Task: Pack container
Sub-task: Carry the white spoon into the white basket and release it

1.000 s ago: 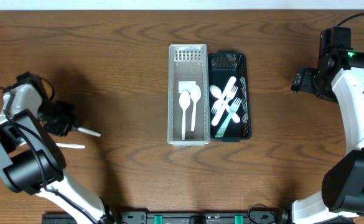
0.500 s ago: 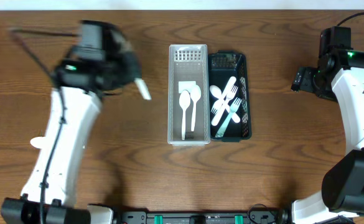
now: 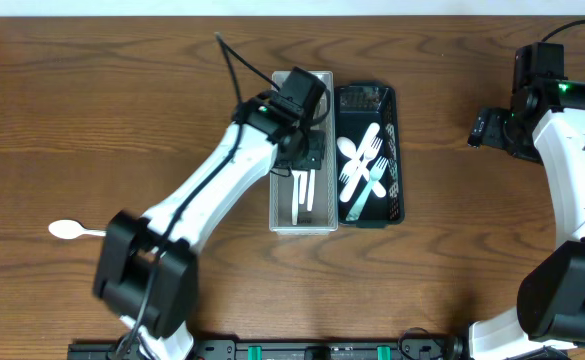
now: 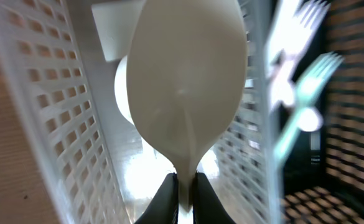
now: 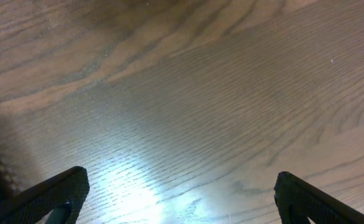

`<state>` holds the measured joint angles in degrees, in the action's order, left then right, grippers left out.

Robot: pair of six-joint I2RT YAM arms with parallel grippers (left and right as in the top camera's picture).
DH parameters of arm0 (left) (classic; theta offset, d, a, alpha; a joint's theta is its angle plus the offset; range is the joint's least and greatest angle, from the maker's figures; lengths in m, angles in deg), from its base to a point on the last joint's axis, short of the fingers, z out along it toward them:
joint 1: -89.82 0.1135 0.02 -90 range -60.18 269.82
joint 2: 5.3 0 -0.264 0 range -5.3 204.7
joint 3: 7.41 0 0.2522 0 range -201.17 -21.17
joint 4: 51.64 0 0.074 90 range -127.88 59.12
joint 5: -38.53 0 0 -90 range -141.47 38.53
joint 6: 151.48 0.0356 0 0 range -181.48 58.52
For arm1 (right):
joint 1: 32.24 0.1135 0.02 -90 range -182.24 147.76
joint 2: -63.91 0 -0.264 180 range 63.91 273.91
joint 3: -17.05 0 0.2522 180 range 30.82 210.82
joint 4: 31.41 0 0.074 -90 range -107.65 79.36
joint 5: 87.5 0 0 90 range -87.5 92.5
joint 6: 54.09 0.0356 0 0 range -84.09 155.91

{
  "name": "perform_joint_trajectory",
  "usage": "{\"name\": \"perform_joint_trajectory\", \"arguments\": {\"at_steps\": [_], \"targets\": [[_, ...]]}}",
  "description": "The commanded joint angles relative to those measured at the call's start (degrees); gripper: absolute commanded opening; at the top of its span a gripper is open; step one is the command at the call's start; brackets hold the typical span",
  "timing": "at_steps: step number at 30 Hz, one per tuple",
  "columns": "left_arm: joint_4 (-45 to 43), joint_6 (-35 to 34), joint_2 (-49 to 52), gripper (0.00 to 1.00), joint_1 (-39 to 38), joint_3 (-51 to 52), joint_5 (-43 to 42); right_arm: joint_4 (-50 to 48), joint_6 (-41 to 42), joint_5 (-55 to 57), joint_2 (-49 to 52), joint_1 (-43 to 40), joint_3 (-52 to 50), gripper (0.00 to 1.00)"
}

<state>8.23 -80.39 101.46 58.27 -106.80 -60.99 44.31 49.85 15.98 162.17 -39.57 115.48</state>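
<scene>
Wood-grain table (image 3: pixel 172 90) carries a white slotted bin (image 3: pixel 327 215) set against a black bin (image 3: pixel 395 190) of cutlery (image 3: pixel 364 160), and the left gripper (image 4: pixel 183 186) hangs over the white one, fingers (image 4: pixel 162 198) pinched on the neck of a white spoon (image 4: pixel 185 81). The step in hand looks like placing: the next move is to lower it beside the packed spoons (image 3: pixel 303 195) and let go. Far right, the right gripper (image 5: pixel 182 208) is spread wide over bare wood, and a stray spoon (image 3: pixel 70 230) waits at the left.

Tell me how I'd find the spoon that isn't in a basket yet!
Start at the white basket in the middle of the wooden table, then look far left. A small white spoon lies there flat on the bare wood. It's the only utensil lying outside a basket.
</scene>
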Motion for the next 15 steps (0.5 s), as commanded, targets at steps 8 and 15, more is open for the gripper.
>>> {"name": "perform_joint_trajectory", "arguments": {"at_steps": [8, 15], "targets": [[1.0, 8.9, -2.4, 0.45, 2.6, -1.0, 4.1, 0.2, -0.7, 0.0, 0.0, -0.4, -0.1, 0.99], [5.3, 6.8, -15.2, 0.74, 10.7, -1.4, 16.4, 0.2, -0.7, 0.0, 0.0, -0.4, -0.1, 0.98]]}}
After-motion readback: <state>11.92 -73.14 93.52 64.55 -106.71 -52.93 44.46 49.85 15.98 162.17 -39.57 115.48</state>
